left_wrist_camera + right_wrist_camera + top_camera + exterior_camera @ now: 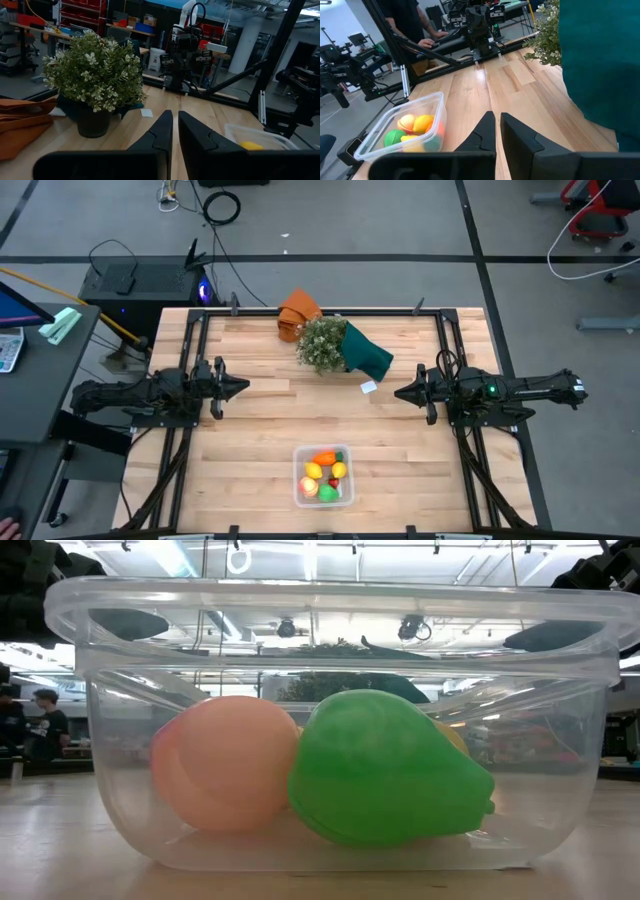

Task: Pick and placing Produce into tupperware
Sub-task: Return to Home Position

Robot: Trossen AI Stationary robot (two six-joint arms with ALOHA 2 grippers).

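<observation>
Wooden bench (260, 430) | produce (325, 473) packed inside tupperware (296, 480) | left pincer (243, 388), right pincer (398, 392) parked beyond tupperware on either side, fingers together, likely homed because sorting looks finished

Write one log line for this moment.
produce in tupperware | left gripper shut, empty, left side | right gripper shut, empty, right side

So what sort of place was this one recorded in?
Probably a robotics lab or workshop: stocked shelving racks beyond the wooden table, loose cables on the bare floor, and a person standing nearby.
</observation>
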